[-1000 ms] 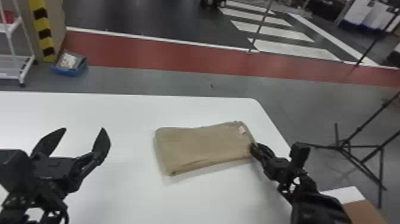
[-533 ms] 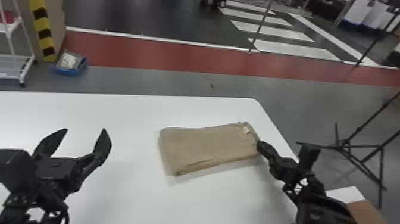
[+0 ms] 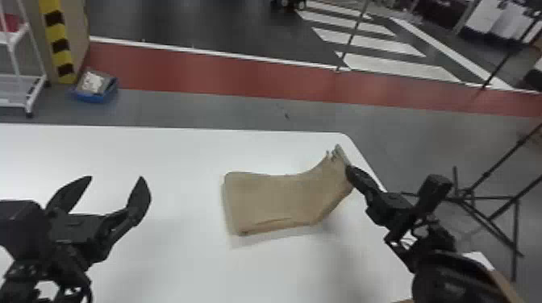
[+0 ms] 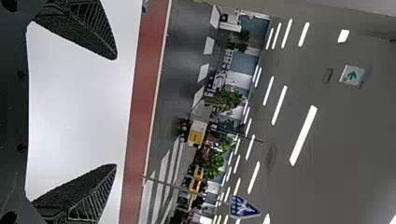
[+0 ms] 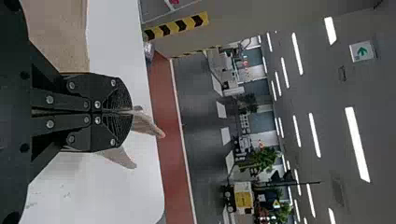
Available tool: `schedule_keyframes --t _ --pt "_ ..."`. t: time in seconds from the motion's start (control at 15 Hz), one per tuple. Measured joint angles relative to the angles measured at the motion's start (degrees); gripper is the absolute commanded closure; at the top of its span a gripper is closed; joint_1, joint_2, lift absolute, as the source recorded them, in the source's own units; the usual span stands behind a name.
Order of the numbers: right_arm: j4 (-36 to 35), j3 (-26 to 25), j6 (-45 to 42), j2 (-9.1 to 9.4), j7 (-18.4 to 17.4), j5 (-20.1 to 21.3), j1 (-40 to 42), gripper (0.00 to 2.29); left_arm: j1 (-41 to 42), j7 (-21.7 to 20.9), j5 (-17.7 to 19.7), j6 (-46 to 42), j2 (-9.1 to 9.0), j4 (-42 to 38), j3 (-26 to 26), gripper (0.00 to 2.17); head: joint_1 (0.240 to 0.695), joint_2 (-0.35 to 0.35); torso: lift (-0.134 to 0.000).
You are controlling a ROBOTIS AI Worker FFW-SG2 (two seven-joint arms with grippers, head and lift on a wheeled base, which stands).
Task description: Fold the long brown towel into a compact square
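If I lift unevenly, the brown towel (image 3: 278, 197) on the desk (image 3: 173, 258) could fan apart, since my right tool (image 5: 132, 112) pinches only its raised end. That arm slants in from the right; my left tool (image 3: 117, 183) waits spread, beside it.

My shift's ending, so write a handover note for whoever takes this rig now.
Right gripper: shut on the right end of the brown cloth towel, holding it raised.
Left gripper: open and empty, over the white table.
Towel: its other end lies on the table.
Done: layered into an oblong.
Left to do: probably fold the raised end across, then release and smooth.
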Motion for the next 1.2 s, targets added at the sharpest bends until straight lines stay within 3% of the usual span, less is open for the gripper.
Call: schedule_keyframes --t 0.2,0.27,0.47,0.8,0.87,1.0,1.07,1.2 --pt "-8.88 5.14 5.69 1.81 -0.77 1.44 1.28 1.86 0.28 0.07 0.0 0.16 0.0 -0.42 0.07 0.05 0.695 -0.291 -0.102" --pt "-11.39 7.66 6.41 2.2 -0.92 2.42 2.12 1.86 0.38 0.09 0.01 0.16 0.02 -0.51 0.16 0.05 0.695 -0.242 -0.102" --pt "-17.58 14.79 7.19 3.15 -1.15 7.22 5.16 1.86 0.6 0.03 0.25 0.16 0.09 -0.55 0.31 0.05 0.695 -0.177 -0.102" --pt "-17.79 25.26 8.22 3.27 -2.23 17.03 5.69 1.81 0.52 -0.1 0.66 0.16 0.09 0.01 0.27 0.05 0.695 -0.084 -0.102" --pt "-16.62 26.57 8.25 3.27 -2.2 18.11 5.26 1.44 0.49 -0.1 0.7 0.16 0.09 0.06 0.27 0.05 0.695 -0.064 -0.102" --pt "-13.32 29.42 6.88 3.14 -1.85 19.19 3.97 0.15 0.39 -0.17 0.84 0.16 0.1 0.28 0.3 0.05 0.695 -0.047 -0.102" --pt "-11.69 30.83 5.02 3.08 -1.18 19.3 3.46 0.0 0.34 -0.19 0.87 0.16 0.1 0.42 0.29 0.05 0.695 -0.037 -0.102" --pt "-9.79 32.73 2.28 3.03 0.01 18.99 2.96 0.02 0.32 -0.23 0.95 0.16 0.09 0.57 0.28 0.05 0.695 -0.003 -0.102"
